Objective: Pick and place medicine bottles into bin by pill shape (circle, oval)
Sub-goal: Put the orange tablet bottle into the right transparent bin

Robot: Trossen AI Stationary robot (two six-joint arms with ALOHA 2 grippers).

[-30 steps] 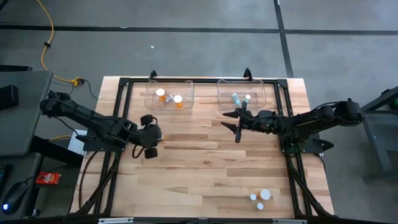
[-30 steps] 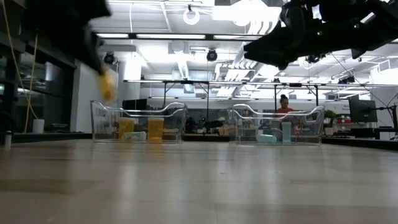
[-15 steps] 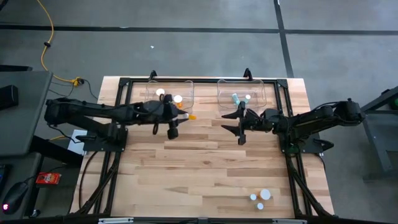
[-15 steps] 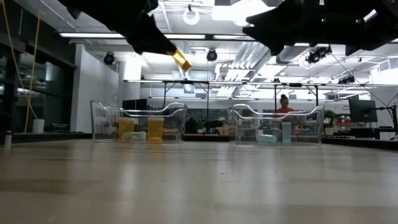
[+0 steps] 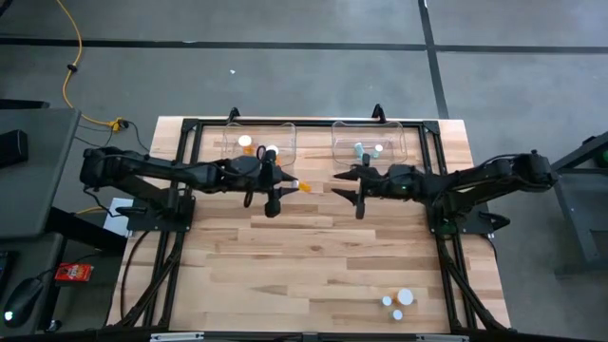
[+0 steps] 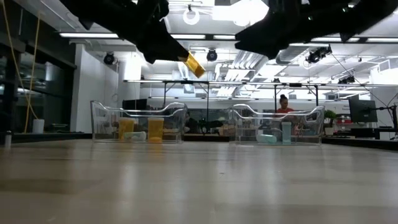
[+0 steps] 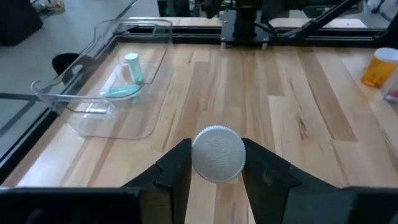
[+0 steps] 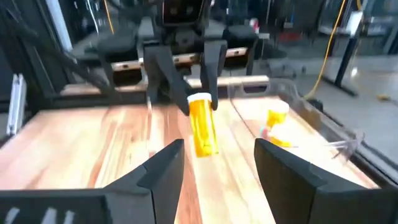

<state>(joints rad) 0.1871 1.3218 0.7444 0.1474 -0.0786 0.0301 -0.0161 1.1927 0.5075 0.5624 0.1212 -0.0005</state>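
Observation:
High over the table's middle, my left gripper (image 5: pixel 283 185) is shut on an orange medicine bottle (image 5: pixel 304 186) with a white cap. My right gripper (image 5: pixel 354 187) faces it from the right, open, a short gap off the bottle's free end (image 8: pixel 204 146). Its fingers (image 8: pixel 163 167) touch nothing. Orange bottles (image 5: pixel 273 152) lie in the far left clear bin (image 5: pixel 228 152). Pale teal ones (image 5: pixel 359 149) lie in the far right bin (image 5: pixel 342 154). My left gripper pinches the bottle's white cap end (image 7: pixel 216 152) between its two fingers, one on each side of the cap. The fingers come from the table's left, slanting a little down. The orange body (image 6: pixel 194 64) sticks out beyond the fingertips toward the right gripper, tilted down, clear of the table.
Three small white-capped bottles (image 5: pixel 397 302) stand near the table's near right corner; one orange one (image 7: pixel 379 65) shows in the left wrist view. A black frame runs along the table's edges. Bare wood lies between the bins and the near edge.
My left gripper has carried the orange bottle from the table's left-middle toward the right and far side. It has tipped up from pointing down to nearly level, so the bottle now points at my right gripper. My right gripper has risen a little.

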